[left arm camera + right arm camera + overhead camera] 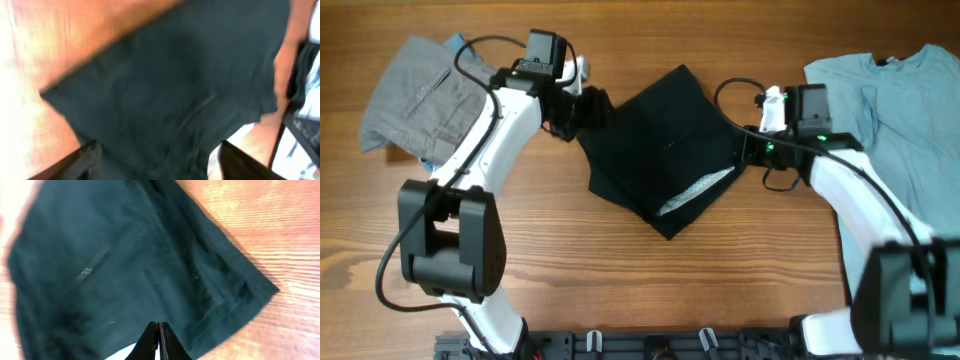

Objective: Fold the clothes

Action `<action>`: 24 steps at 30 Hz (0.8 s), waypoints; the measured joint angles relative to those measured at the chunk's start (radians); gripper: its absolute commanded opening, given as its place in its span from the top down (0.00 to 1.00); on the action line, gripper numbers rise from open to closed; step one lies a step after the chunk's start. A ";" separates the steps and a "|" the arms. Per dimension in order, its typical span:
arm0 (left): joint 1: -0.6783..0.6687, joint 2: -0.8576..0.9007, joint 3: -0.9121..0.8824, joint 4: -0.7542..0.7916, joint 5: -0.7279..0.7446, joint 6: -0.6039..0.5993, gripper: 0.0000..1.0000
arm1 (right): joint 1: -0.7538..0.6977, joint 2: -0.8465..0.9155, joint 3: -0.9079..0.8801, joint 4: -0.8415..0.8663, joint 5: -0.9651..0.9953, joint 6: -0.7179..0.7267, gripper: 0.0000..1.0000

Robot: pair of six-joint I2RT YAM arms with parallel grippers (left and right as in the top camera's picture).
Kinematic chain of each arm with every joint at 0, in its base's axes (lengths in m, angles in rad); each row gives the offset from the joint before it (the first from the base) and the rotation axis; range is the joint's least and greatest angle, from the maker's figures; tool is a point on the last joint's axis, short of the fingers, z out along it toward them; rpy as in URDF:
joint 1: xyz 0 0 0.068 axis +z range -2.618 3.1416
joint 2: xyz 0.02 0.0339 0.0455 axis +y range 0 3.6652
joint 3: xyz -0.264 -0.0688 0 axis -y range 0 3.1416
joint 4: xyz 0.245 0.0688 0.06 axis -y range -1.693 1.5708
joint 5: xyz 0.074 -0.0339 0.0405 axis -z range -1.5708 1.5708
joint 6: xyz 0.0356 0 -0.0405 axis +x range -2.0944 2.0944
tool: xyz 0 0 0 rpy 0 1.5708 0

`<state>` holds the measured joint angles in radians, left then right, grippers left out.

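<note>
Overhead: black garment (665, 150) mid-table, part folded. Left gripper (588, 105) at its top-left corner, arm stretched inward. Right gripper (748, 150) at right edge, elbow bent. Best: lift corners level, match edges.
Left wrist: blurred. Fingers (80, 162) wide apart over cloth, gripping nothing.
Right wrist: fingers (152, 340) pressed together, seemingly pinching hem.

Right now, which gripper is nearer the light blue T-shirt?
Right. The right gripper is at the black garment, on the side facing the light blue T-shirt; the left gripper is on its far side.
</note>
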<state>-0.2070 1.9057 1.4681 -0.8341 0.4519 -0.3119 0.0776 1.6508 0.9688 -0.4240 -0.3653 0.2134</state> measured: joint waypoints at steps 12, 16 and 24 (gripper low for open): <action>-0.090 0.001 -0.169 -0.024 0.037 -0.145 0.00 | -0.008 0.181 0.000 0.098 -0.031 -0.009 0.94; -0.110 0.002 -0.308 0.111 0.047 -0.260 0.00 | -0.008 0.181 0.001 0.097 -0.031 -0.009 0.94; -0.151 -0.018 -0.405 0.509 0.104 -0.501 0.00 | -0.008 0.182 0.001 0.097 -0.031 -0.009 0.94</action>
<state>-0.3584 1.8881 1.0630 -0.3256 0.5556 -0.8131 0.0700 1.8328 0.9699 -0.3267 -0.3962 0.2047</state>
